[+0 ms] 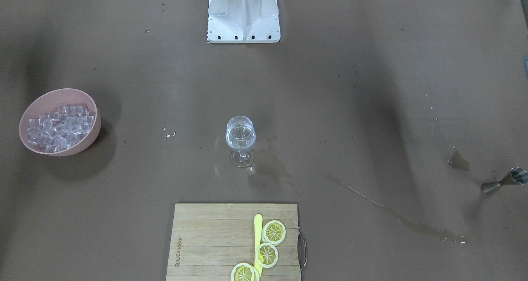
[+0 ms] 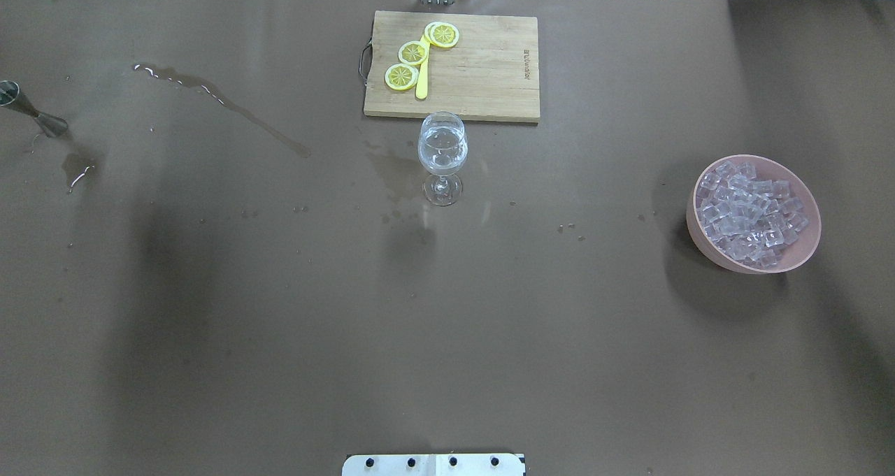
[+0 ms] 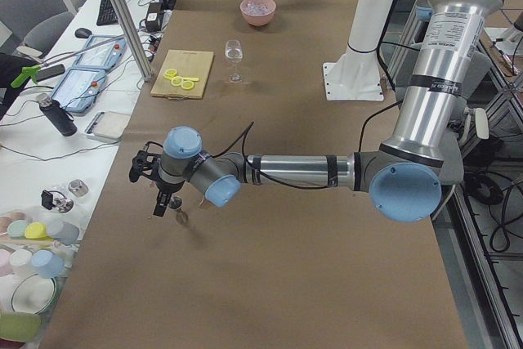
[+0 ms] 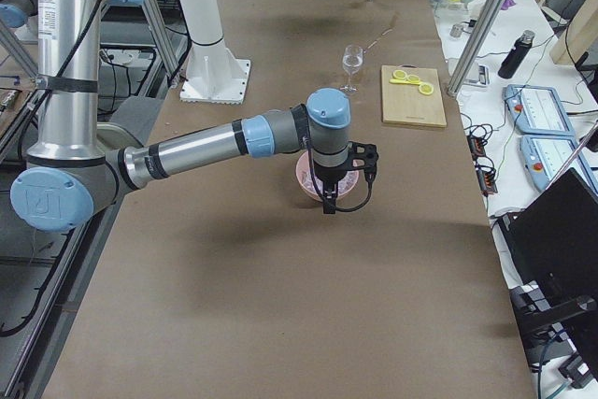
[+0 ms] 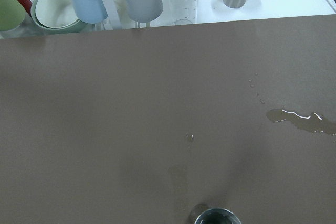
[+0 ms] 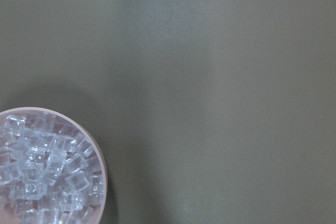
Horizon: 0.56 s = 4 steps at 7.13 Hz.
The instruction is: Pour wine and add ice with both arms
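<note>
Exterior right view: right gripper (image 4: 328, 203) hangs to one side of the ice (image 6: 42, 171), grip unreadable; a careless scoop could scatter cubes. Beyond it, wine (image 1: 240, 140) sits in the glass (image 1: 241, 160), easily toppled. Farthest, left gripper (image 3: 162, 203), likewise unreadable, hovers over the jigger (image 5: 215, 217).

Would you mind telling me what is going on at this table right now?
A robot is preparing a drink. The wine glass stands in the middle of the table with a little clear wine in it. The left gripper hovers over the metal jigger, which stands free near the table's end. The right gripper hangs to one side of the pink bowl of ice. Whether either gripper is open cannot be judged from these views. Spilled liquid streaks the table.
</note>
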### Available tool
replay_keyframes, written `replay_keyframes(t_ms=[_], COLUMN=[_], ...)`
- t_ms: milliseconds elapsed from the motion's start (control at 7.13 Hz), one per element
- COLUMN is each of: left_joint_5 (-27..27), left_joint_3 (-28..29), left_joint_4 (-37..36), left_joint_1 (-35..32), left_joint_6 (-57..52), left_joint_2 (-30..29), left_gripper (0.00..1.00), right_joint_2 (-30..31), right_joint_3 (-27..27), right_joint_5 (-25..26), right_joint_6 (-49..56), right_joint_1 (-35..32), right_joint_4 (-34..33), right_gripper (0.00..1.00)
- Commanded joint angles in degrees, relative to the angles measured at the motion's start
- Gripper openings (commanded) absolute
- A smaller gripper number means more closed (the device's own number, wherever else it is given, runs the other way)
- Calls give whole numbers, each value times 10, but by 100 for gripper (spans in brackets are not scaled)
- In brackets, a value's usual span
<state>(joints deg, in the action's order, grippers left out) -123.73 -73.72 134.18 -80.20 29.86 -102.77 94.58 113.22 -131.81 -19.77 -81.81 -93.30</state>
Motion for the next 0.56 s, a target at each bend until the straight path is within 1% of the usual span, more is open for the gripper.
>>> replay_keyframes(t_ms=[0, 280, 421], left_joint_5=[57, 88, 124], left_joint_3=[32, 43, 54], left_joint_4=[100, 147, 178], left_joint_1=[46, 75, 91], left_joint_6=[51, 81, 81], left_joint_2=[4, 5, 11], left_gripper=[99, 98, 98], right_joint_2=[-14, -44, -60], right_joint_3=[1, -4, -13], right_joint_5=[2, 7, 13], right_joint_6=[-44, -104, -120], right_joint_1=[37, 84, 104], right_joint_4=[1, 2, 2], right_gripper=[100, 100, 100])
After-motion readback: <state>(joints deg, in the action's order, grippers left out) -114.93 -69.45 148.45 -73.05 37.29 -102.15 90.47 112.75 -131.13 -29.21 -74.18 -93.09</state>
